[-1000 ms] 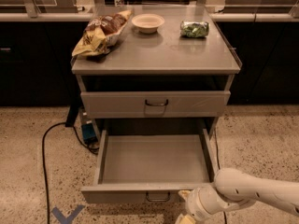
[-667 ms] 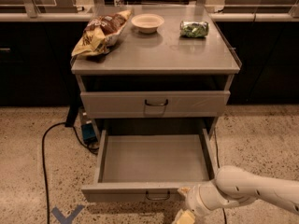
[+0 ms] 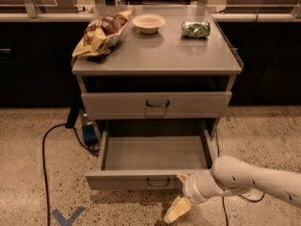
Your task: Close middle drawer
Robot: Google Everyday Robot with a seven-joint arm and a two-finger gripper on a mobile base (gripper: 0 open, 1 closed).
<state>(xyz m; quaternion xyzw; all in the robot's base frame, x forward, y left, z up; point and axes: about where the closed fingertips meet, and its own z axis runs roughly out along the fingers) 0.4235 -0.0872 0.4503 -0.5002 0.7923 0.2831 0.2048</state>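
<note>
Status: middle drawer is still well open at lower centre of frame, tray empty, front well forward of the shut top drawer. Close is partly done. Gripper sits lower centre-right, just right of the drawer handle, fingers spread, holding nothing. Upper fingertip looks to be at the top edge of the drawer front; contact unclear. Left to do, my read: push the front straight back until flush with the cabinet.
</note>
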